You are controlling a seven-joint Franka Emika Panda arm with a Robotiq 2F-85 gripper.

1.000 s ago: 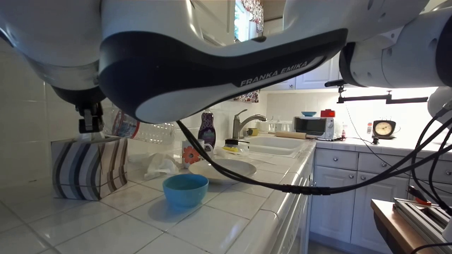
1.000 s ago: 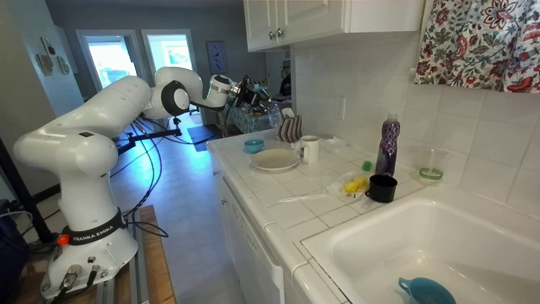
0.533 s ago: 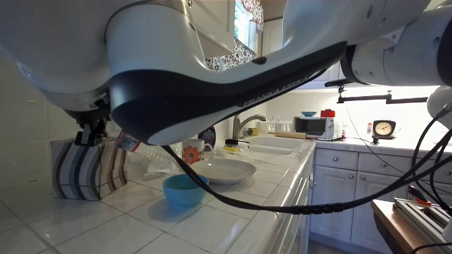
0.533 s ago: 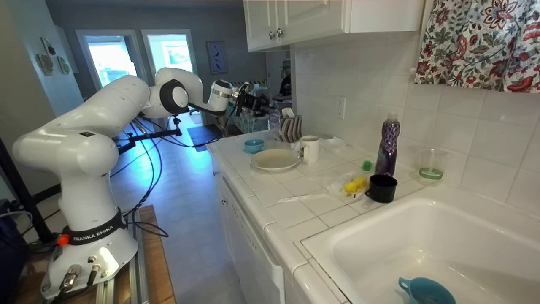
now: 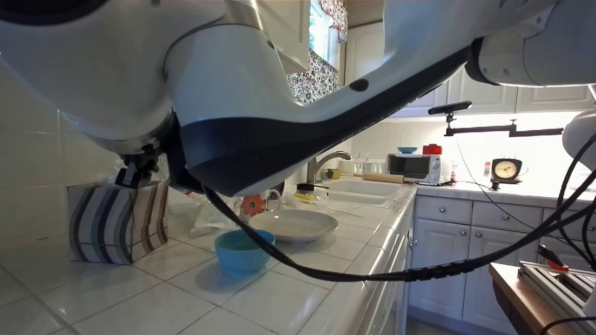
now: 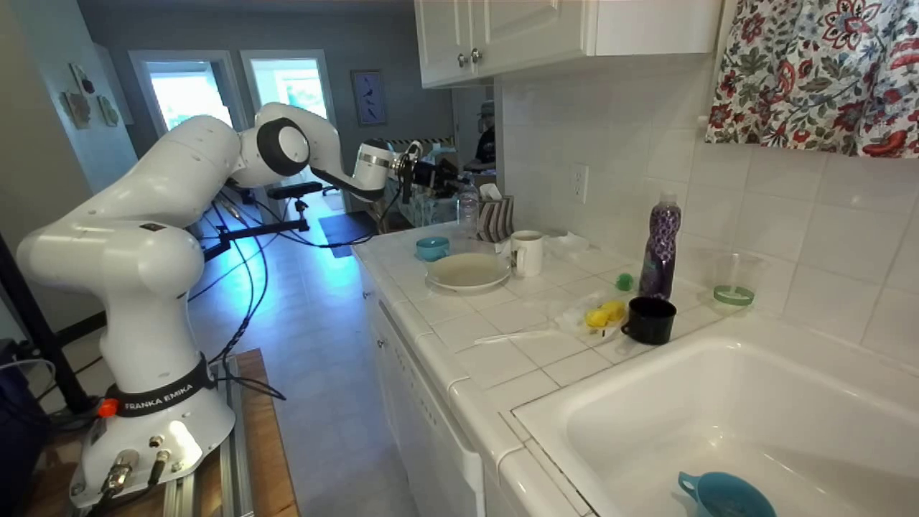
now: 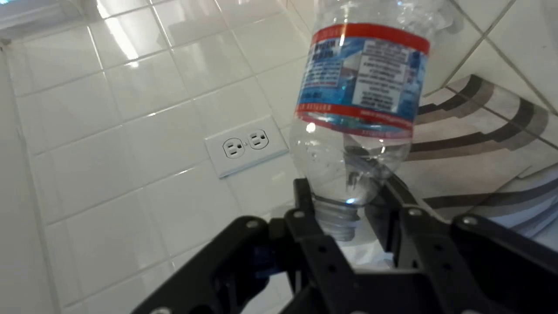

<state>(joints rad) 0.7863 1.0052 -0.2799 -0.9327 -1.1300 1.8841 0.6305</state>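
Blue round bowl (image 6: pixel 432 249) sits left of the striped grey-and-brown tissue box (image 6: pixel 497 220) in an exterior view, bit of a gap between. Next along, the black two-finger gripper (image 7: pixel 343 192) is clamped around the neck of a red-and-blue-labelled clear plastic bottle (image 7: pixel 359 80), just left of that box. Shallow off-white plate (image 6: pixel 468 272) is in front of the box, white handled mug (image 6: pixel 527 255) front-right of it.

In an exterior view you have the bottle (image 6: pixel 468 210) just left of the tissue box (image 6: pixel 496 220). Nearer on the counter (image 6: pixel 446 309) sits the plate (image 6: pixel 468 272) — bowl (image 6: pixel 433 250) beyond its left side, mug (image 6: pixel 526 254) to its right.
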